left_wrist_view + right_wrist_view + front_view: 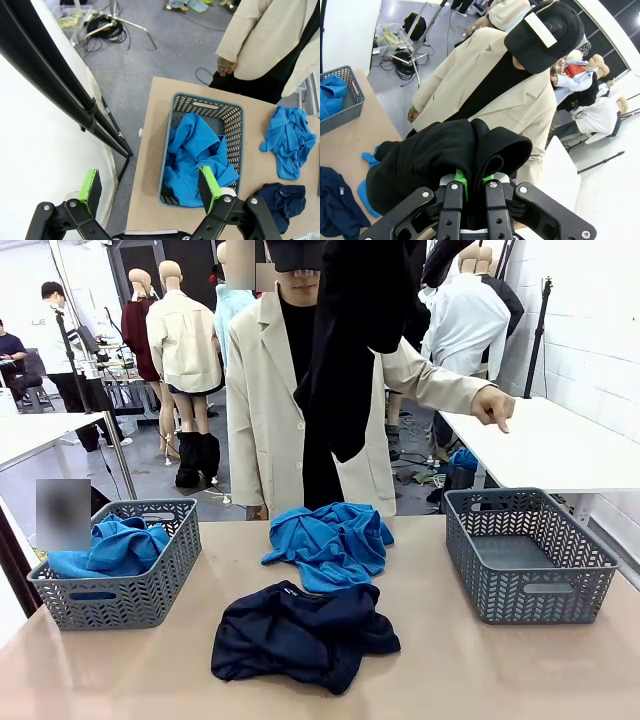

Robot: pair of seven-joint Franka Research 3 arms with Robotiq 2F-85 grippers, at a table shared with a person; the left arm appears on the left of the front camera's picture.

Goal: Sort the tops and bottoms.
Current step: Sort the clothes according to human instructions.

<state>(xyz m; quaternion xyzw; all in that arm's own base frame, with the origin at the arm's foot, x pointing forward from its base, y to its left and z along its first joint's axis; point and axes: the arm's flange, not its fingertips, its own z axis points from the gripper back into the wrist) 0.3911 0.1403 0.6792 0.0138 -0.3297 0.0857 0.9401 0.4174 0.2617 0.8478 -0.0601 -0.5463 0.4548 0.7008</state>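
A black garment (355,330) hangs high over the table's middle, and my right gripper (474,181) is shut on its bunched top (445,160). A bright blue garment (330,543) lies crumpled at the table's centre, with a dark navy one (300,633) in front of it. Another bright blue garment (115,548) fills the left basket (150,600). My left gripper (150,187) hangs open high above that basket (235,117), nothing between its green pads. The person in a beige coat (260,400) points a hand (493,405) down toward the right basket (525,555).
The right basket holds nothing. A white table (560,445) stands behind it at the right. Dark tripod legs (75,95) and a white surface (35,150) lie beside the table's left end in the left wrist view.
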